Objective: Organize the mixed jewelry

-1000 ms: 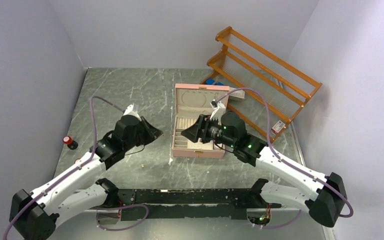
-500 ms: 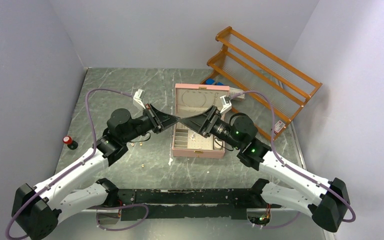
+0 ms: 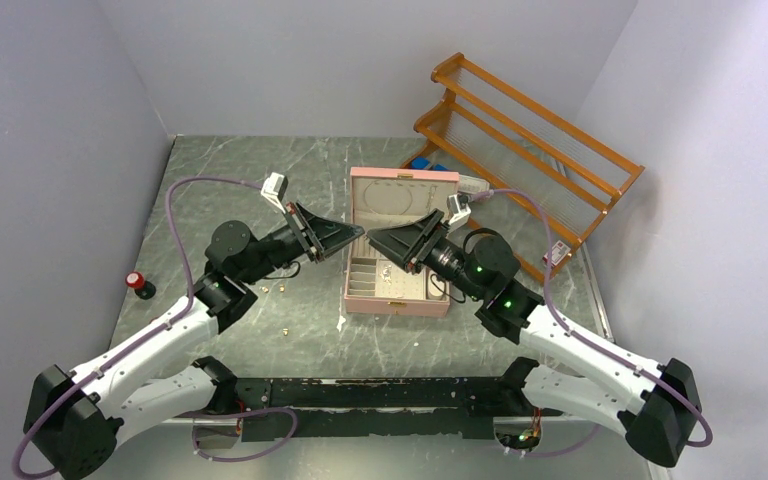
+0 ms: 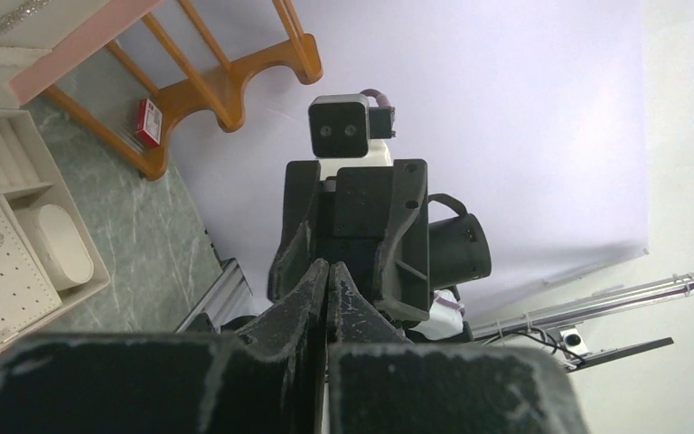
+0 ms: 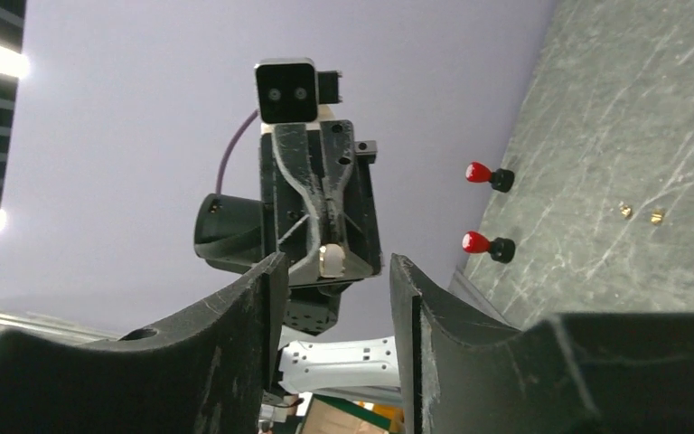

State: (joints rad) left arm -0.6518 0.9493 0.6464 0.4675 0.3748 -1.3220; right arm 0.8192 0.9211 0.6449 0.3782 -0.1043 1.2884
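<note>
Left gripper (image 3: 357, 234) and right gripper (image 3: 371, 238) have lifted, fingers now facing each other.

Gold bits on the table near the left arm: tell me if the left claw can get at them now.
Probably, but not at once. The gold bits lie bare with nothing over them, yet the left claw is raised, shut on a pale bit, facing the right claw.

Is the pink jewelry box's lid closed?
No, the pink jewelry box stands open, its lid tipped back and the compartments showing.
</note>
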